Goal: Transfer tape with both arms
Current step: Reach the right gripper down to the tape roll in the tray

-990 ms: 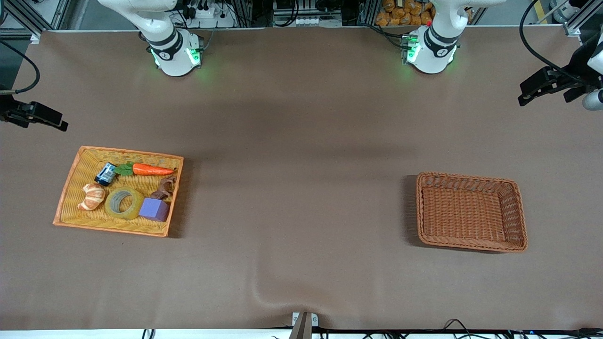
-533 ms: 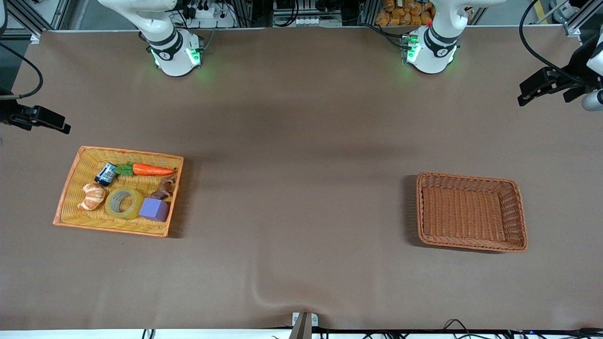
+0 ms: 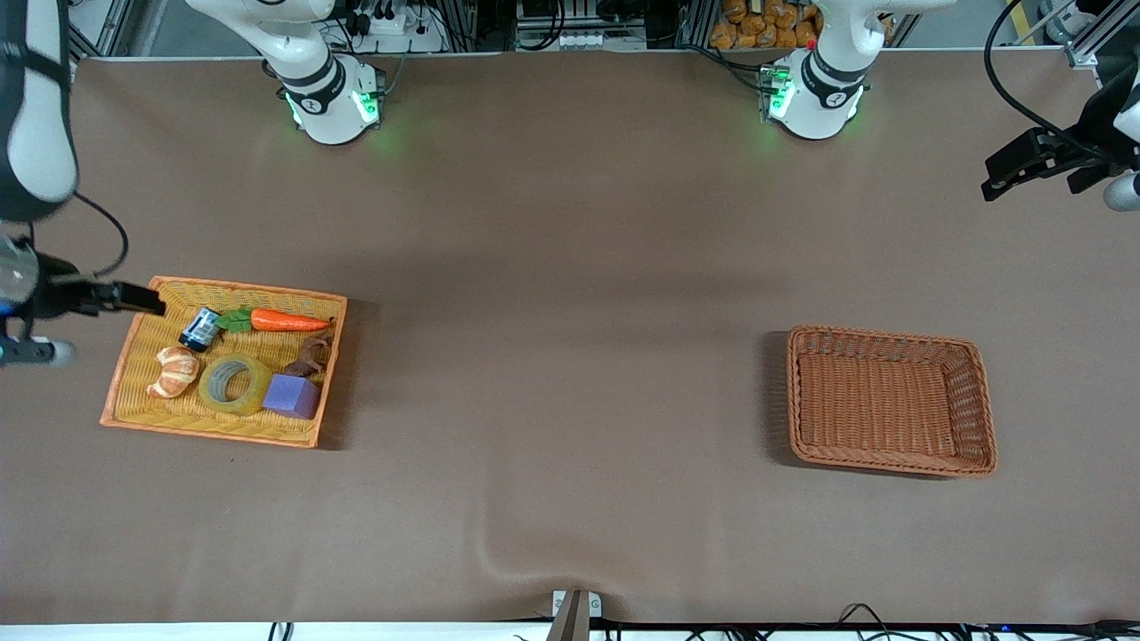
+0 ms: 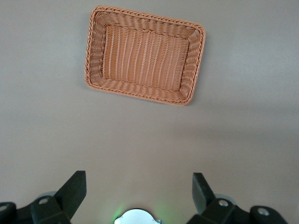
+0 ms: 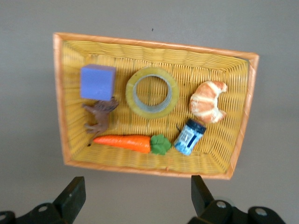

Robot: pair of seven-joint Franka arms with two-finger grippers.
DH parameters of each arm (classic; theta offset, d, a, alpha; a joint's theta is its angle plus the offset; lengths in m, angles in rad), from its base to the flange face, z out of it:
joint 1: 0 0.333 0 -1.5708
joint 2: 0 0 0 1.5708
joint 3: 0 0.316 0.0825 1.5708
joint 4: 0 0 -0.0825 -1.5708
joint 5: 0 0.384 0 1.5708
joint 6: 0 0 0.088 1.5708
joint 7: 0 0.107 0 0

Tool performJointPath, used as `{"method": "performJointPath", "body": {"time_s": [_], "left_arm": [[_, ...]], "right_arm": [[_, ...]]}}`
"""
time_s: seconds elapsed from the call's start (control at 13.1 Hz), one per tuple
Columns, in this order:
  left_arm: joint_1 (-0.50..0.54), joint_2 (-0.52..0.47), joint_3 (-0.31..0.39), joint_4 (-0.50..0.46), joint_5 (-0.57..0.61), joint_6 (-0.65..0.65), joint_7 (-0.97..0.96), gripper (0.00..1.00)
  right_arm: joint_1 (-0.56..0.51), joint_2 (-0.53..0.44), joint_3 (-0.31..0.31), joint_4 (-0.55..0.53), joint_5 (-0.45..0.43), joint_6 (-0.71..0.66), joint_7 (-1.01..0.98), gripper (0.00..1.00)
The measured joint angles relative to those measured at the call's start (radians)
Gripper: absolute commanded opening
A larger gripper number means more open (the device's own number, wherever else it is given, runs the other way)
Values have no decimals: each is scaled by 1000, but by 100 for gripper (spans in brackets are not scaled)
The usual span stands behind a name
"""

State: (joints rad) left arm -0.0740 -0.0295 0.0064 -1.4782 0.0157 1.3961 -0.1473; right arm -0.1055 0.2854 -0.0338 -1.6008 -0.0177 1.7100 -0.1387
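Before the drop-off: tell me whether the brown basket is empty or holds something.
Empty. The brown wicker basket shows only bare weave inside in the front and left wrist views.

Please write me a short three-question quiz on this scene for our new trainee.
1. True or false: the tape lies flat in the yellow tray between the croissant and the purple cube.
2. Which item lies beside the carrot's leafy end? A) battery B) a spoon C) a cup
3. What is in the brown basket toward the left arm's end of the table?

Key
1. True.
2. A.
3. Nothing; it holds no item. Both the right gripper, over the yellow tray's edge, and the left gripper, over bare table, are open and hold nothing.
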Motion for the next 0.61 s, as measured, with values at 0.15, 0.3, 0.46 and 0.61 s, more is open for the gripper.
{"method": "performJointPath", "body": {"time_s": [0.15,0.3,0.46,0.61], "left_arm": [[-3,1,-1,0,0,0,0,100],[-2,2,-1,1,0,0,0,100],[-1,2,-1,4,0,0,0,100],[-1,1,-1,6,0,0,0,100]], "right_arm": [[-16,110,0,29,-15,54,-28,100],[-33,231,-1,66,-22,124,-60,100],[-46,333,-1,88,-24,161,-99,100],[-55,392,-1,98,-24,187,-115,100]]}}
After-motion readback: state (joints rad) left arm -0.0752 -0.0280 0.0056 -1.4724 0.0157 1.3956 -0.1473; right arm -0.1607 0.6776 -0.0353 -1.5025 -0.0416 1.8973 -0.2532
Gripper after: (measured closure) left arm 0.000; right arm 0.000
